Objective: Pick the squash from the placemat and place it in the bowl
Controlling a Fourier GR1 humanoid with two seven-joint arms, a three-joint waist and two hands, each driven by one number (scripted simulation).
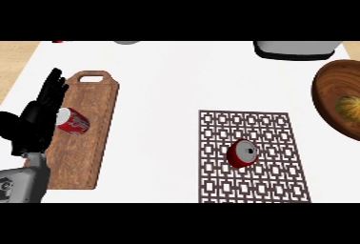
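Note:
The squash (349, 107), green and yellow, lies inside the dark wooden bowl (329, 97) at the right edge, partly cut off by the view. The brown patterned placemat (271, 133) lies in the lower middle with a red can (242, 153) standing upright on it. My left hand (38, 119) stands at the left edge, fingers straight and pointing up, holding nothing. My right hand shows nowhere in the view.
A wooden cutting board (91, 114) with a handle lies at the left, with a second red can (73, 121) on it next to my left hand. A grey appliance (295, 49) sits at the back right.

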